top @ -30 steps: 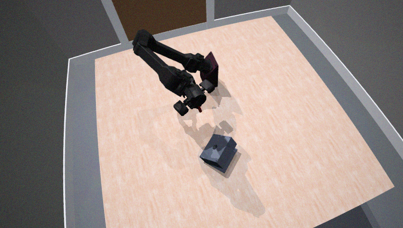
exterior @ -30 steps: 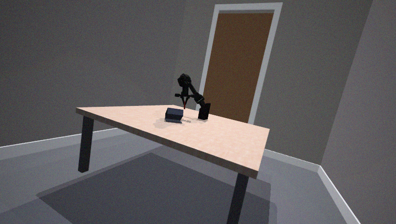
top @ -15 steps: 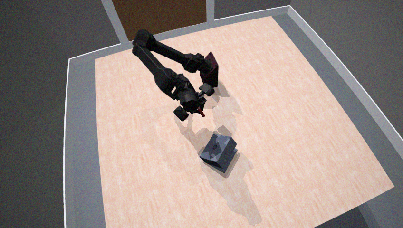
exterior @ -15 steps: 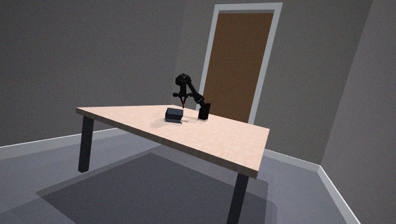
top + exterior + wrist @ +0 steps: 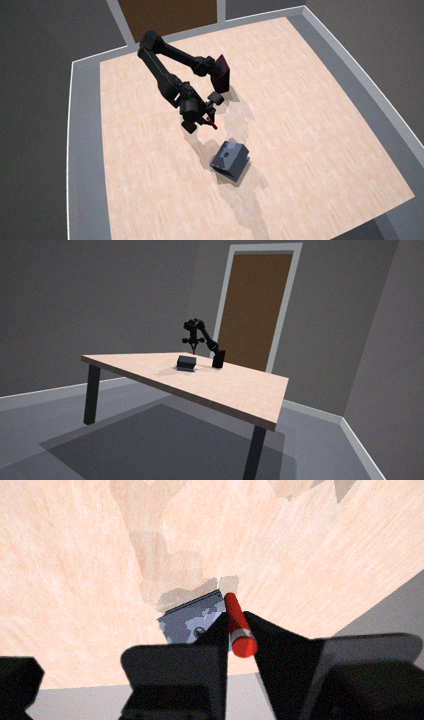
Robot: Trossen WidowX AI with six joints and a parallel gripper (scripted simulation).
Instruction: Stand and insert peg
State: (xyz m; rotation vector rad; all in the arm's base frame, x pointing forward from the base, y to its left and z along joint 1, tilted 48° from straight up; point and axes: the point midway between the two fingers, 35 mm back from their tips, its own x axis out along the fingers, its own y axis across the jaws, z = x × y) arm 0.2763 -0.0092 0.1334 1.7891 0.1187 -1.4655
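A red peg (image 5: 212, 124) (image 5: 193, 350) (image 5: 237, 618) is held in the air above the table, its plain end pointing down and away from the gripper. Its white band shows near the end closest to the wrist camera. My gripper (image 5: 209, 121) (image 5: 193, 347) (image 5: 234, 616) is shut on the peg. The blue-grey sloped panel (image 5: 233, 157) (image 5: 186, 362) (image 5: 182, 625) stands on the table. Its round hole (image 5: 226, 154) (image 5: 199, 632) shows in the top view and the wrist view, where a finger covers part of the panel. The peg is clear of the panel.
The arm's dark base (image 5: 223, 80) (image 5: 218, 359) stands behind the panel on the wooden table (image 5: 312, 118) (image 5: 232, 388). Shadows of the arm fall around the panel. The table's edge shows at the lower part of the wrist view.
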